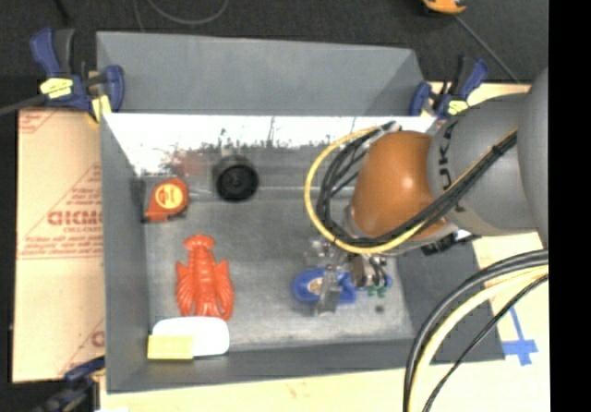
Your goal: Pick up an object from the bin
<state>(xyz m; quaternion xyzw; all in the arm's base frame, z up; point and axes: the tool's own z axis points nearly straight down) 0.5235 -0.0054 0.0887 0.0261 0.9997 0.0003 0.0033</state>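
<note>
Blue rounded item (307, 288) sits lower right of centre on the bin (268, 244) floor, directly under the hand (332, 295). Looks like small moulded plastic. I judge it light, stiff and a bit slick, best taken across its narrow width. Wrist and cables cover its right part, so its shape is unclear. Can't tell whether the hand is released or clenched. Red lobster toy (205, 279) lies well apart to the left.
</note>
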